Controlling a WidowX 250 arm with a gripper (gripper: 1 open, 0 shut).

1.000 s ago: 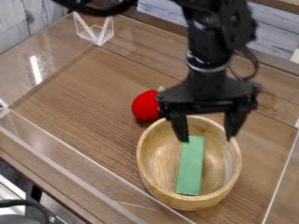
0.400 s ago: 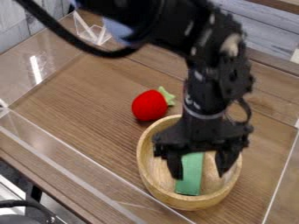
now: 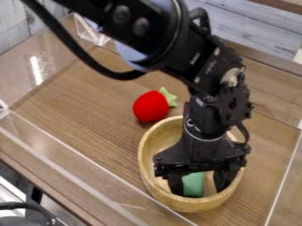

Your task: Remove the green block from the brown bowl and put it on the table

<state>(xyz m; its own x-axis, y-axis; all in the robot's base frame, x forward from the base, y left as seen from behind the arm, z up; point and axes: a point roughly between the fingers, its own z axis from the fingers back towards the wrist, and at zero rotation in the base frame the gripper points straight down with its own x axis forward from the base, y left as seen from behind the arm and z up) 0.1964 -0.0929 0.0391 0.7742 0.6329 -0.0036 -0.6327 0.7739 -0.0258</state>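
My black claw (image 3: 197, 180) spread wide inside the one round tan wooden bowl (image 3: 156, 146), fingers either side of the single flat green block (image 3: 192, 184), contact unclear, one red strawberry toy (image 3: 148, 107) just beside the bowl

1. A red strawberry toy (image 3: 148, 106) with a green leafy top lies on the wood-grain surface, left of centre.
2. Clear acrylic walls (image 3: 48, 146) stand along the edges.
3. A small clear stand (image 3: 94, 32) sits at the far back.
4. Pale planks (image 3: 277, 31) form the background.
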